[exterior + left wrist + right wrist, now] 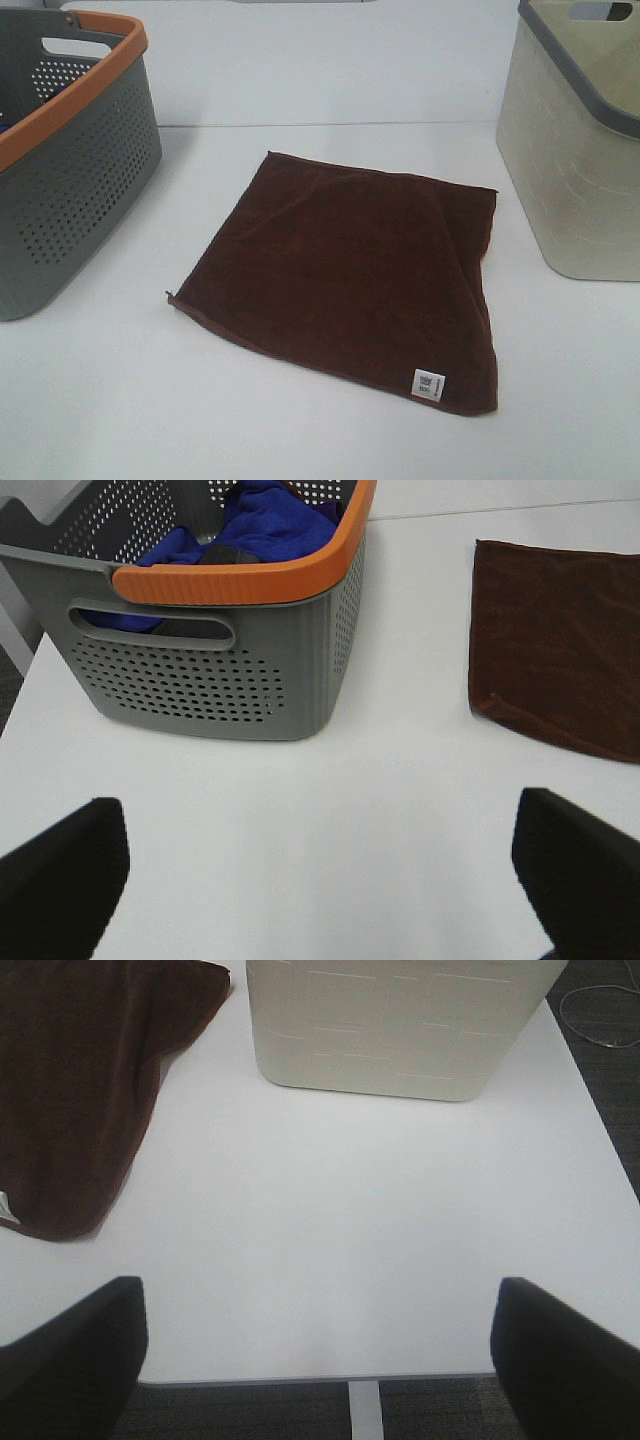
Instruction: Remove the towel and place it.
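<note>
Brown towel [345, 275] flat on white table [100, 400], both pincers [320, 880] [320, 1350] wide and empty: best pinched at one free corner, lifted clear without dragging.

You have open white table [330, 430] on every side of the flat towel [350, 270]. 2 obstacles flank it: grey basket with orange rim [70, 160] on the left, beige basket [575, 150] on the right, both standing apart from the cloth. Approach from above is unobstructed; near edge stays bare.
</note>
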Controlling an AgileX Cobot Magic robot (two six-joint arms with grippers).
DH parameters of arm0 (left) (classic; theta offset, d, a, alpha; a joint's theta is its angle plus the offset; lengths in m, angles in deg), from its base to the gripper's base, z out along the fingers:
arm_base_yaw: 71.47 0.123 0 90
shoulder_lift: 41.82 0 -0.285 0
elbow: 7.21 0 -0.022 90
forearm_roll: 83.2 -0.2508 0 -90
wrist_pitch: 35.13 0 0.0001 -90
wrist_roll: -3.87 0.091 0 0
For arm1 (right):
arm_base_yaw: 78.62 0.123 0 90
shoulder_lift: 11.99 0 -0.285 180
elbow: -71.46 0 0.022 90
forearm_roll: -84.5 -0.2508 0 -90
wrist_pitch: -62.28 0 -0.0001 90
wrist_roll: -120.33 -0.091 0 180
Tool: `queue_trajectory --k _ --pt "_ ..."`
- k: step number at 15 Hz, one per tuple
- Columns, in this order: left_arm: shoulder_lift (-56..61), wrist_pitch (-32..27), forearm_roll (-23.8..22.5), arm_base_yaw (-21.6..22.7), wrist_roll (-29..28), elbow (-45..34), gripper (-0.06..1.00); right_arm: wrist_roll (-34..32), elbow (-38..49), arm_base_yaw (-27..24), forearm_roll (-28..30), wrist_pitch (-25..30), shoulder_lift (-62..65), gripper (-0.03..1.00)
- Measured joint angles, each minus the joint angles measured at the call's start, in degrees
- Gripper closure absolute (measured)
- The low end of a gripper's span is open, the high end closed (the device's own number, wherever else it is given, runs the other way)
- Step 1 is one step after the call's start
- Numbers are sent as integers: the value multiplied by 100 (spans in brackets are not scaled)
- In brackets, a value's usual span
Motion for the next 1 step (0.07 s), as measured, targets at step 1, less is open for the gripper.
queue_trajectory --k 1 --pt "0 0 0 0 0 0 -4 0 0 0 0 0 0 6"
